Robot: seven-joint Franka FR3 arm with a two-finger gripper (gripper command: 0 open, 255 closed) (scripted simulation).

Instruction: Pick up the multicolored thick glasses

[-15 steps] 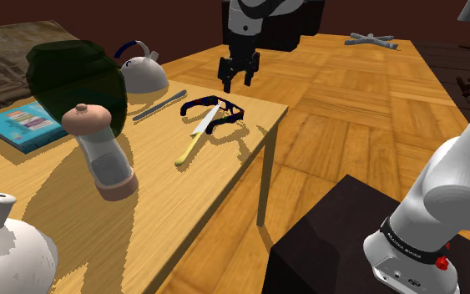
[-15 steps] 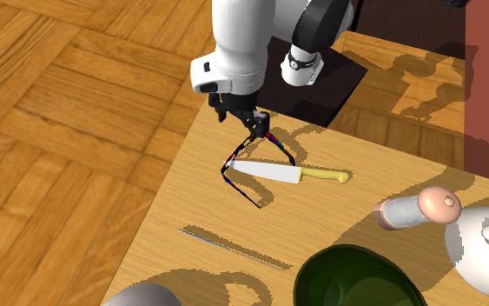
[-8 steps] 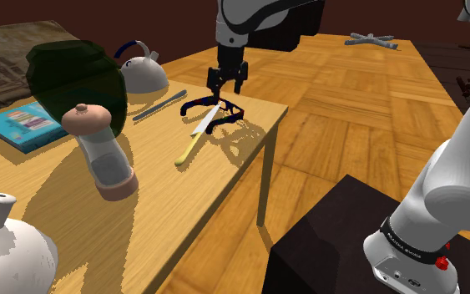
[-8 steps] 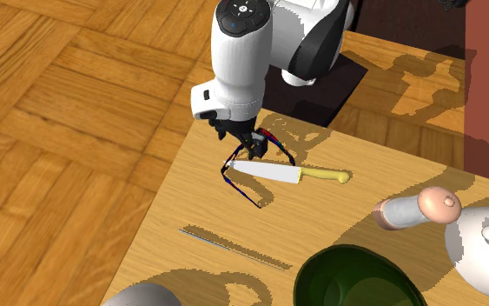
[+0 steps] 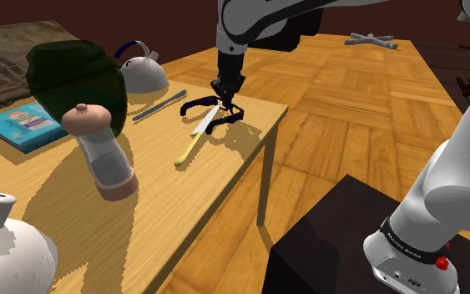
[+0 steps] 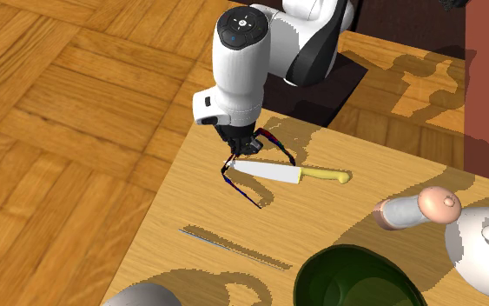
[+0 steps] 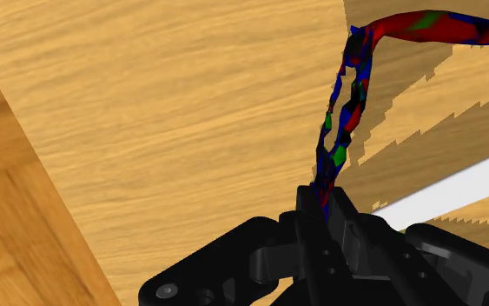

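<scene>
Six bystanders sit left of your target in the shoulder view: a blue book (image 5: 22, 127), a dark green bowl (image 5: 74, 73), a brown-capped grinder (image 5: 101, 154), a white kettle (image 5: 143, 73), a thin grey rod (image 5: 159, 106), and a yellow-handled knife (image 5: 193, 140). The knife's blade lies between the arms of the multicolored glasses (image 5: 198, 103), which rest near the table's (image 5: 166, 200) right-hand corner. At the right end of that row your gripper (image 5: 227, 90) is down on the frame, and the wrist view shows its black fingers (image 7: 345, 213) closed on the rim, pinching one thin edge between them. Two things could spoil the lift. The blade at the frame may be dragged or tipped as you raise it, and the table edge is close. The pinch also sits at one end of a thin rim, so the glasses may swing or slip out under their own weight; rise slowly and straight. The shoulder view gives you the neighbours and the nearness of the corner, but the wrist view shows the contact. The second exterior view shows the blade lying between the temple arms, its tip at the front frame. The grip itself is plain in the wrist view.
</scene>
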